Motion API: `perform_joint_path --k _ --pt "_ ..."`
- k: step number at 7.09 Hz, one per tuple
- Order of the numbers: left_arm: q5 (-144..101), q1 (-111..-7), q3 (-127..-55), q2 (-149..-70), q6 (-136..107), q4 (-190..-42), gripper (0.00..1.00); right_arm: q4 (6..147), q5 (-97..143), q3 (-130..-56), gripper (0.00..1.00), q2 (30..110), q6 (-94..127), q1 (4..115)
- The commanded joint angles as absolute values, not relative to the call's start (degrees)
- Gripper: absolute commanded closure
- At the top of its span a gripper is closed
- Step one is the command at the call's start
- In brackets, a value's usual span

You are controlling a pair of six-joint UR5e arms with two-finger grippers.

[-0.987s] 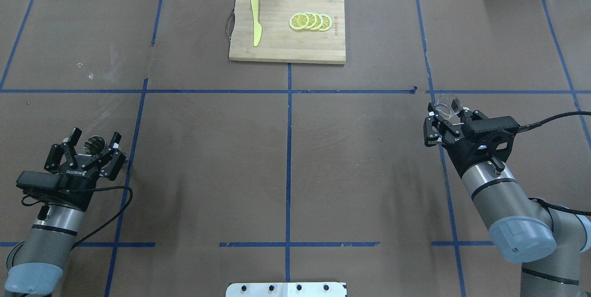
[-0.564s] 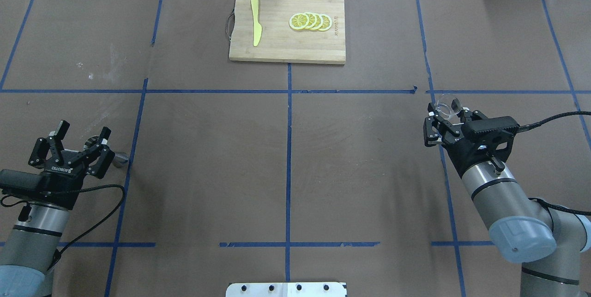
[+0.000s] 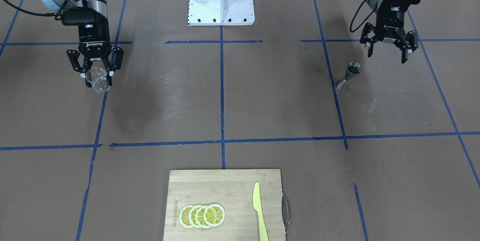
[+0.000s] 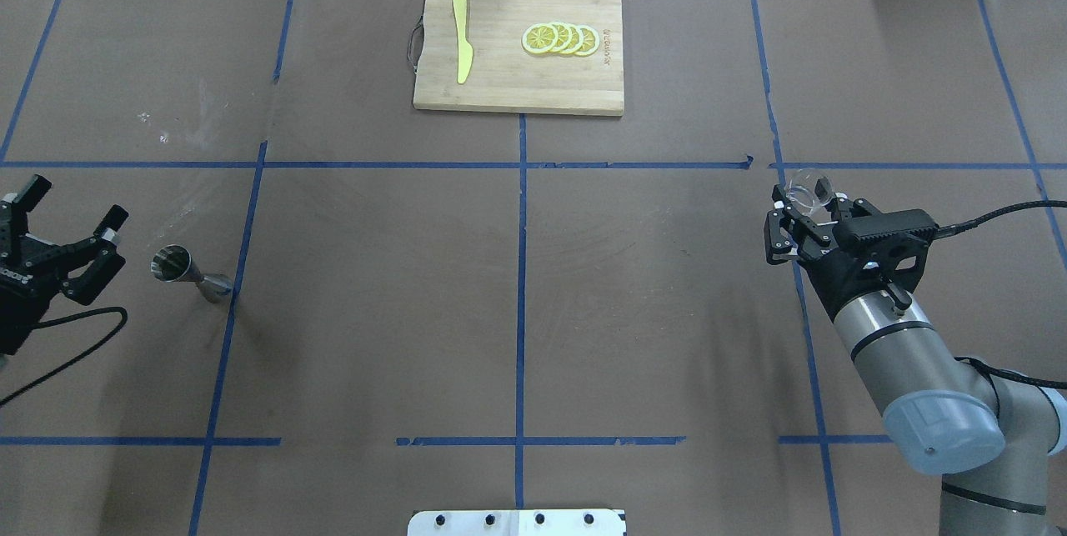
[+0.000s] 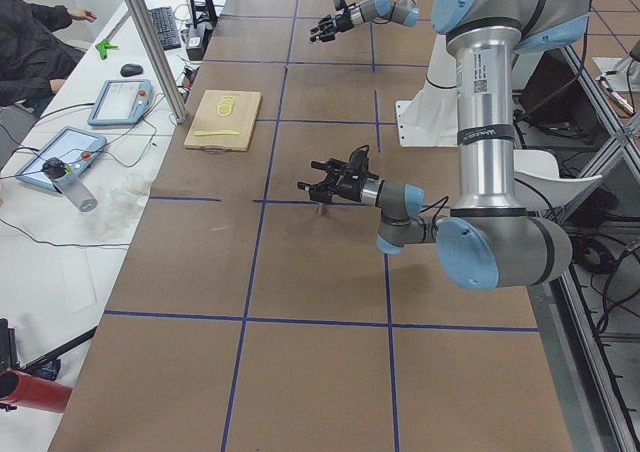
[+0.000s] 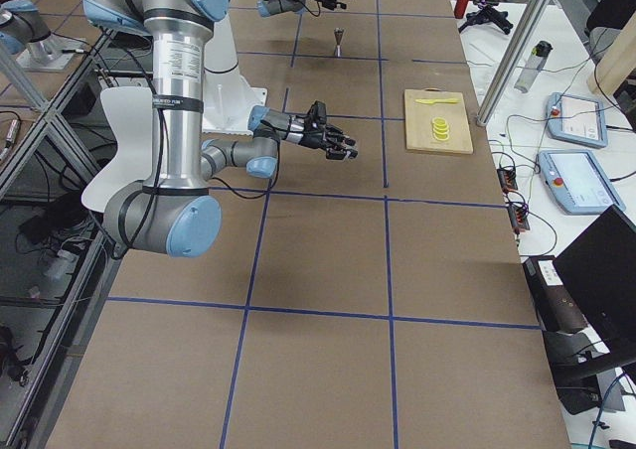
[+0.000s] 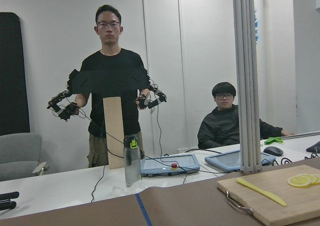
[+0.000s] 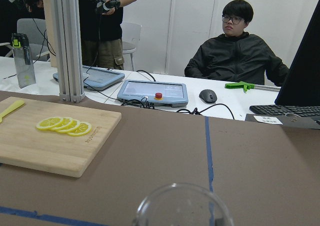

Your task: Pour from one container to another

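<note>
Right gripper (image 3: 96, 76): fingers pinched on the glass cup (image 3: 98, 80), gripping the wall just under the rim. The cup looks upright and clear of the table (image 4: 375, 311). The right wrist view shows only an arc of rim at the bottom, so I can't tell what's in it.

Left gripper (image 4: 75, 201): fingers spread, nothing between them, hanging beside the jigger (image 4: 187, 273) without touching.

The jigger stands upright on its own on the robot's left side, base just beside a blue tape line and well apart from the cup.

Handling, as I judge it:
- Cup: light, rigid, smooth glass, so slippery and breakable. The side-wall pinch is sensible if the lip points away from the fingers. Don't squeeze harder than needed.
- Jigger: light metal, narrow waist, small foot, so easy to knock over. The mouth is small, so tilt slowly with the lip close above it. If it needs steadying, take it at the waist.

The cutting board (image 4: 517, 90) with lemon slices (image 4: 560, 38) and yellow knife (image 4: 461, 40) sits at the far edge, out of the way.
</note>
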State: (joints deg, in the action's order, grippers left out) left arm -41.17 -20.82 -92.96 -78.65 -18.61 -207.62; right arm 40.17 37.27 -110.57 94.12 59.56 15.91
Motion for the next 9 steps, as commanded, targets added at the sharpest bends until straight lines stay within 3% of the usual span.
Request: perform_joint_path --k 1,3,5,8,9 --pt "-70.78 -40.16 -92.64 -76.02 -18.37 -202.46 0.0 40.17 37.35 -110.3 1.0 94.04 59.59 15.91" --pt "-89.56 -55.3 -92.64 -77.25 -13.4 -185.98 0.01 40.17 37.35 -110.13 1.0 94.04 59.5 15.91" --pt "-107.68 -72.34 -92.64 -83.9 -2.95 -157.12 0.01 40.25 37.44 -110.13 1.0 94.04 59.5 15.91" --pt "-109.78 -88.11 -92.12 -96.8 9.22 -111.97 0.0 40.25 37.62 -110.04 1.0 94.04 59.41 15.91" --pt "-107.69 -88.85 -88.02 -100.16 9.14 -101.18 0.0 40.25 37.62 -110.13 1.0 94.04 59.41 15.91"
